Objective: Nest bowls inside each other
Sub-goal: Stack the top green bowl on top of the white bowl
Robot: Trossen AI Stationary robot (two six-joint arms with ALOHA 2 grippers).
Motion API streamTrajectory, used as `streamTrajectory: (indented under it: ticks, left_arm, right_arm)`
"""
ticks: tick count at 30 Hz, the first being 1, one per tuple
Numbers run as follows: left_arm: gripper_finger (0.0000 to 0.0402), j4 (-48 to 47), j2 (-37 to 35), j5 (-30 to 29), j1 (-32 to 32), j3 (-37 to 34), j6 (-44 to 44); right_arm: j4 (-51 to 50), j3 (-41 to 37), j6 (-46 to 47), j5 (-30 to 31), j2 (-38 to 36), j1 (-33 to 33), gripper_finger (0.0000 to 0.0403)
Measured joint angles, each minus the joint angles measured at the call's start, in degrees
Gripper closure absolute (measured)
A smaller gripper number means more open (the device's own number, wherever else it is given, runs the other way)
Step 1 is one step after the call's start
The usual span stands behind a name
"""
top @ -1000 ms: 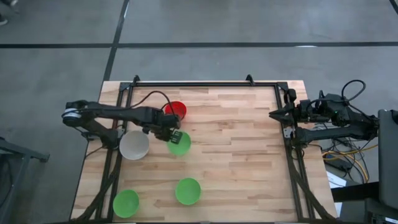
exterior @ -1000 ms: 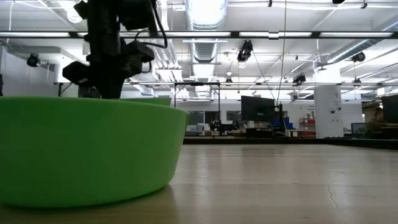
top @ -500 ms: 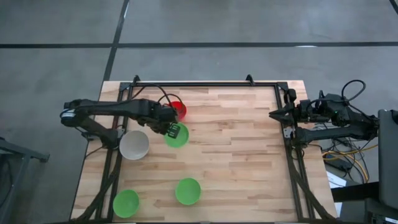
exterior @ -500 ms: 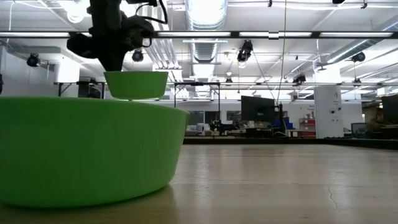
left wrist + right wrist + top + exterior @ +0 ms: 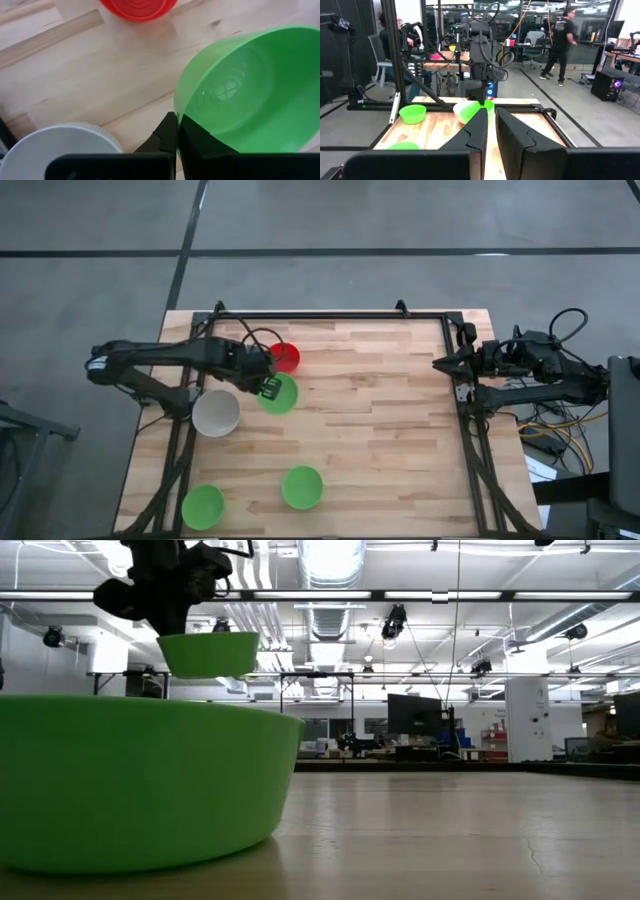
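My left gripper [image 5: 268, 387] is shut on a bright green bowl [image 5: 281, 394] and holds it in the air, between the red bowl [image 5: 286, 357] and the pale grey-white bowl [image 5: 216, 413], which both stand on the table. In the low view the held bowl [image 5: 208, 653] hangs well above the tabletop. Two more green bowls [image 5: 302, 487] [image 5: 203, 506] stand near the table's near edge. My right gripper [image 5: 440, 363] waits at the table's right edge with a narrow gap between its fingers [image 5: 491, 125] and nothing in it. My left gripper pinches the green bowl's rim [image 5: 179, 114] on the side toward the table's left, with one finger [image 5: 200, 142] inside the bowl and one [image 5: 162, 137] outside. The fingers come steeply from above. The bowl hangs upright and nearly level, lifted clear of the table.
A dark metal frame [image 5: 330, 314] runs around the wooden table's edges. Bare wood fills the middle and right of the table [image 5: 390, 420]. In the low view the near green bowl [image 5: 140, 780] blocks the left half. People and desks show in the room beyond.
My left gripper, still shut on the green bowl's rim, has risen and drifted a little toward the far left. The bowl has come up off the table and hangs clear, closer to the red bowl than before.
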Motion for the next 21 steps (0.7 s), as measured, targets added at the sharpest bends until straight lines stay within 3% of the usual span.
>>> streamTrajectory:
  ticks: [9,21]
  left_arm:
    - [0.0398,-0.67,-1.63,-3.16,-2.53,-0.53,-2.68]
    - [0.0396,2.97,-7.77,-2.46,-4.08,-7.1,-7.39]
  right_arm:
    - [0.0,0.0,0.0,0.0,0.0,0.0,0.0369]
    - [0.0,-0.01,-0.01,0.0,0.01,-0.01,0.0369]
